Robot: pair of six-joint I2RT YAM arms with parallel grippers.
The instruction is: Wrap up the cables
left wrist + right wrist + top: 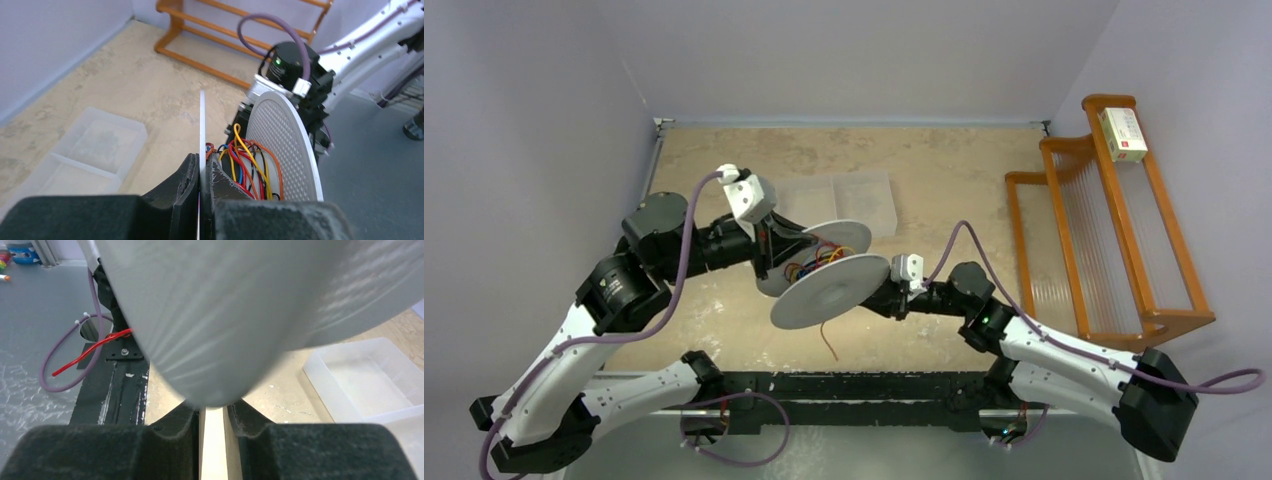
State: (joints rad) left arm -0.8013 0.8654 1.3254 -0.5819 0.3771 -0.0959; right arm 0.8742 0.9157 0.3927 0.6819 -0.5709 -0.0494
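Left fingers [187, 180] are pinched shut on the thin edge of the spool's far disc, and that narrow bite worries me most. The spool [824, 290] hangs tilted above the counter [944, 180], and a plate that slim could slide out of the grip if I turn it too sharply. My right fingers [182, 422] stand narrow, with the rim of the near disc dipping to their tips. A strip of counter shows through the gap, though, so I cannot tell whether they truly clamp the rim or only straddle it. If they only straddle it, the whole weight sits on the left pinch. If they clamp, the two grips pulling against each other could bend the discs or twist one rim free.

The cables [250, 165] are thin wires in red, yellow, orange, blue and black. They lie in loose, crossing loops in the gap between the two discs, not in tidy turns. Slack like that could spill over a rim when the spool tips. One red-orange loose end [828, 340] dangles from the near side of the spool toward the counter's near edge, touching nothing I can make out. I judge it the likeliest thing to snag, on the dark rail [844, 385] below or on my own right arm [1044, 350], and a snag would drag coils off again.
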